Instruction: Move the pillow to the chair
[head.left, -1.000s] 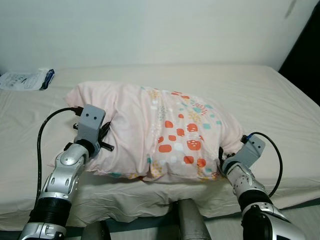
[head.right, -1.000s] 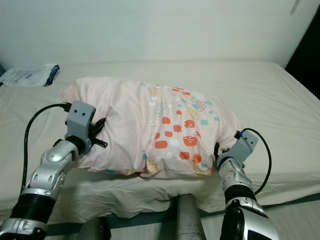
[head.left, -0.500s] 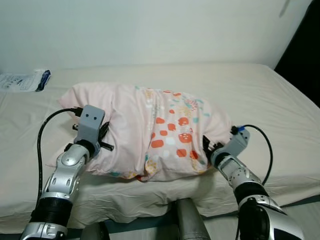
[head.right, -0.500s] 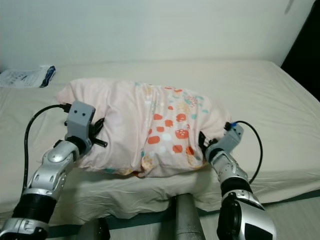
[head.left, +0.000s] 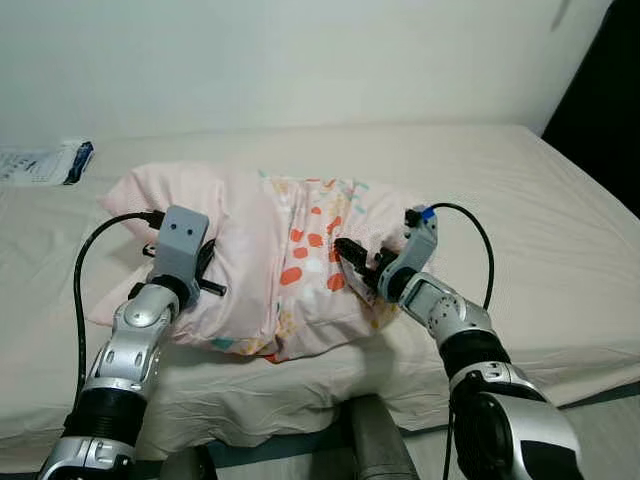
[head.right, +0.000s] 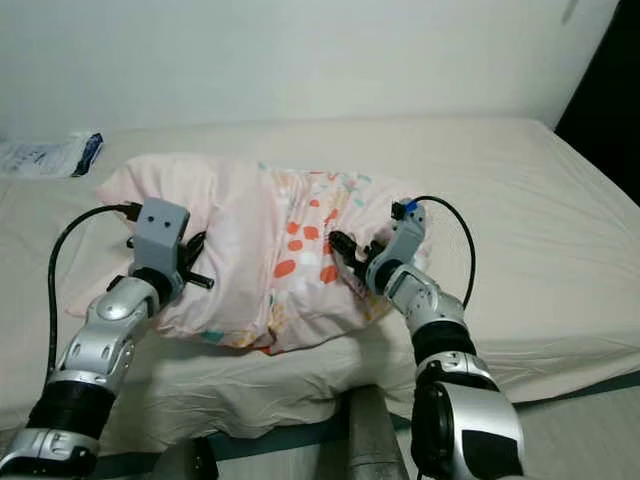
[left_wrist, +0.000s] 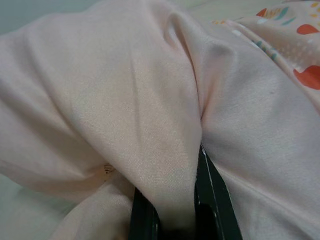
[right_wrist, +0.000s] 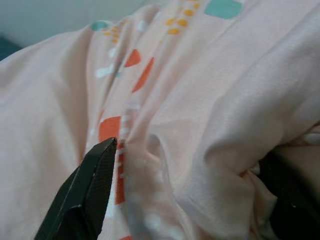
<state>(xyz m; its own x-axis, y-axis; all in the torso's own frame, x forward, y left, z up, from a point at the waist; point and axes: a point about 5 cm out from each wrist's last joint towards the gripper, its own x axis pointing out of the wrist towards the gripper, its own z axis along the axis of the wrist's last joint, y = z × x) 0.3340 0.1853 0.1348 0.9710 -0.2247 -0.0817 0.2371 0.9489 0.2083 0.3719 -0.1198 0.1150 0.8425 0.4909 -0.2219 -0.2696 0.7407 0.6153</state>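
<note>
**Fingers dig in from both sides as the pillow bunches up on the bed**

Fingers of the left gripper (left_wrist: 175, 220) are clamped on a thick fold of the soft pale-pink fabric pillow with orange and teal patches (head.left: 270, 260), the cloth squeezed up between them in the left wrist view; the right gripper (head.left: 362, 263) stands with its long black fingers spread apart and pressed into the printed side of the pillow, one finger (right_wrist: 85, 195) lying against the cloth in the right wrist view, so it is released and pushing, not yet pinching anything.

Over the last second the right arm has swung in from the pillow's near right corner toward the middle; the pillow, which lay wide and flat, is now crumpled into a narrower, taller heap between the two arms, its right end pushed leftward.

That reads as gathering the pillow for a two-handed lift; it rests on the cream-sheeted bed (head.left: 520, 200), and no chair can be made out, so the carry is all ahead.

Farther back, a white and blue plastic packet (head.left: 45, 163) lies near the far left edge of the bed, well apart from the pillow; beyond it stands the plain pale wall (head.left: 300, 60).
</note>
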